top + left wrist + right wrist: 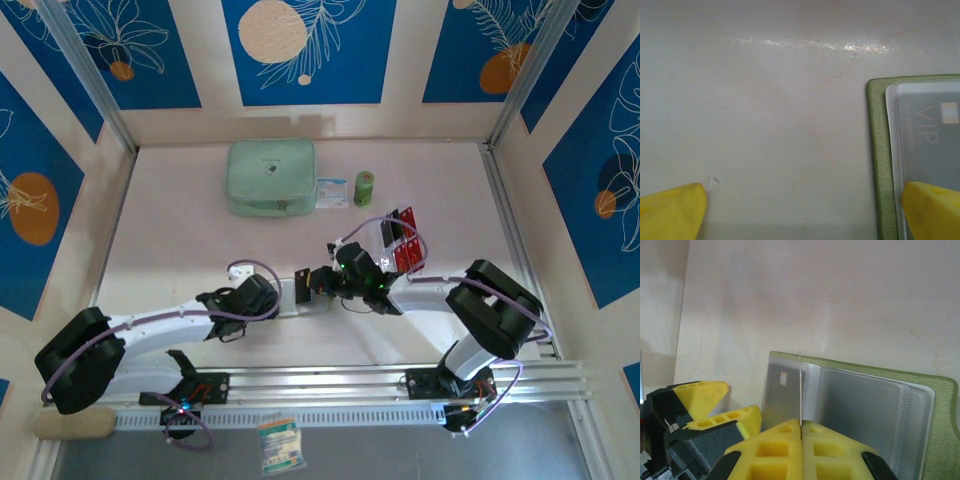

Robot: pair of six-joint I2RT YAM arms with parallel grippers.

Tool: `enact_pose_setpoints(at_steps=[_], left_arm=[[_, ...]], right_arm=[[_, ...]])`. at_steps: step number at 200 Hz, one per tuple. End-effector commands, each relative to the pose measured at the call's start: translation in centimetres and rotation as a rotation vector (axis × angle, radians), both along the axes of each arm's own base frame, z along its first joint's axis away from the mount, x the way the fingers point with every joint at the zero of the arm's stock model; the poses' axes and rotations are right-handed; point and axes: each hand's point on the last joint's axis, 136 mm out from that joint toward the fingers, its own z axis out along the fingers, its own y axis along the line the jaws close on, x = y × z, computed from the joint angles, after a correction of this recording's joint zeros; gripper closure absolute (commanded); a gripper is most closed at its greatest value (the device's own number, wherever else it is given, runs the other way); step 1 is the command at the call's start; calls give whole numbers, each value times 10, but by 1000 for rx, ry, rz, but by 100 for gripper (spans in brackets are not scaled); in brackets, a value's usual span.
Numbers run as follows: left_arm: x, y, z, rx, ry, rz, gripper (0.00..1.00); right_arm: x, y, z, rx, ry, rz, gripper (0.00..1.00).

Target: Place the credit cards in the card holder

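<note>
Pale desk [170, 220]; mint zip pouch [271, 177] at its far side; olive card holder [940, 405] lies open mid-desk between both grippers, a grey VIP card [935, 130] inside a clear sleeve; left gripper [800, 212] spread wide, one fingertip [932, 212] over the holder's sleeve; right gripper [801, 427] pinched tight on a thin card [800, 385], seen edge-on at the sleeves.

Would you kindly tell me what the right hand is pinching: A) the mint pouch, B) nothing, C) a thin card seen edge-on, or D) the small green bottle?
C: the right hand is shut on a thin card, edge-on, over the open card holder.
</note>
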Motion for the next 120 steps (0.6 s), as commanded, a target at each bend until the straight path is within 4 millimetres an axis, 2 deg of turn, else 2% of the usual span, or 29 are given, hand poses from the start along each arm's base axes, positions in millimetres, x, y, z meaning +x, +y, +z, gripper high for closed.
enact_pose_setpoints(at_steps=[1,120], left_arm=[[-1,10,-3,28,6,29,1],[-2,10,-3,24,4,29,1]], right_arm=[[1,2,-3,12,-5,-18,100],[-3,2,-19,25,45,-29,100]])
